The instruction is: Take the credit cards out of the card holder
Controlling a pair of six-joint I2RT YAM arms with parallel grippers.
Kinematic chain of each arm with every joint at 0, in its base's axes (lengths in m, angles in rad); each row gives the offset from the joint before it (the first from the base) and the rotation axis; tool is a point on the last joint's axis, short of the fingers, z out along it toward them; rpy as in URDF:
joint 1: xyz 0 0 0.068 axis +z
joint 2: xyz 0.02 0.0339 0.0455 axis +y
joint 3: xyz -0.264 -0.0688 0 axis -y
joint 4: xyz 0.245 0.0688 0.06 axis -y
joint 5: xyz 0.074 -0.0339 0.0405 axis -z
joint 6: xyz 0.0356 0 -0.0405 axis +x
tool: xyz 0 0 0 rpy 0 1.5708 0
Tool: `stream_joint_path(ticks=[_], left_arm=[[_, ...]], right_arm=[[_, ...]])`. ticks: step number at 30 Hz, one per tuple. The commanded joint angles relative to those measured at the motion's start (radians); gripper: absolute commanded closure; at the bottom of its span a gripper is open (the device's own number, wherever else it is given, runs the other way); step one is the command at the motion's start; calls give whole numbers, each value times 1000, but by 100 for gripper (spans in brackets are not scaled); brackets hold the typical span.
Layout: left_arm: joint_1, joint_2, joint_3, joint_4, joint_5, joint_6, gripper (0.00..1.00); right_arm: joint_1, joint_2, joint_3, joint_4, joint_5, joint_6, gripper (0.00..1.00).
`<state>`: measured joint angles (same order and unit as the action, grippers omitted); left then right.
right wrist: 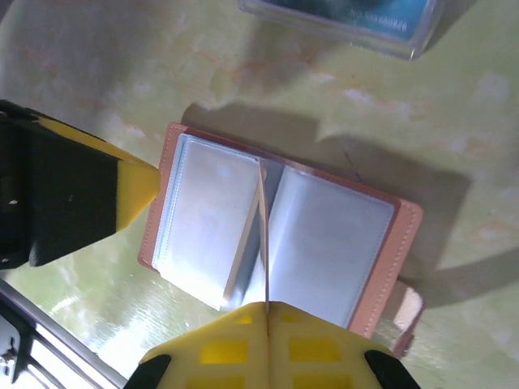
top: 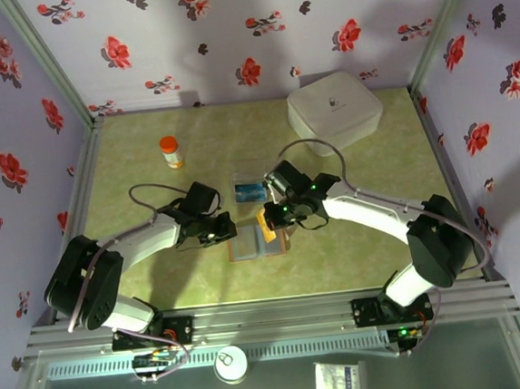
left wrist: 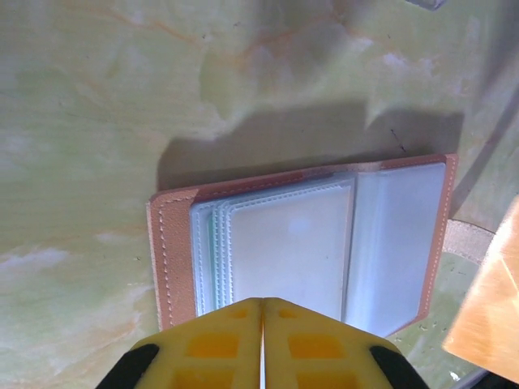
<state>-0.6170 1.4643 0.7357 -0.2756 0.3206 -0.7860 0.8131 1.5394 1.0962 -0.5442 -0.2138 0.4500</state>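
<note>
The card holder (top: 257, 242) is lying open on the green table (top: 131, 174), just near of the clear tray (top: 251, 191) in which blue cards are lying. Its left side is apparently just below the closed, empty left gripper (left wrist: 261, 301), while a thin yellowish credit card (right wrist: 247, 255) is being pinched edge-on by the closed right gripper (right wrist: 266, 305) above the fold. The card is best being drawn straight along its own plane, so nothing is being dragged along.
</note>
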Motion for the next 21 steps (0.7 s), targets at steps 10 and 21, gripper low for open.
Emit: stream_joint_path(ticks=[10,21], left_arm=[[21,-70,-50,-55,-39,7,92],[92,-152,-101,-86,-27,29,91]], right_arm=[[-24,188,316,-316,79,-837,100],[-108,396,665,-490,44,-1170,100]])
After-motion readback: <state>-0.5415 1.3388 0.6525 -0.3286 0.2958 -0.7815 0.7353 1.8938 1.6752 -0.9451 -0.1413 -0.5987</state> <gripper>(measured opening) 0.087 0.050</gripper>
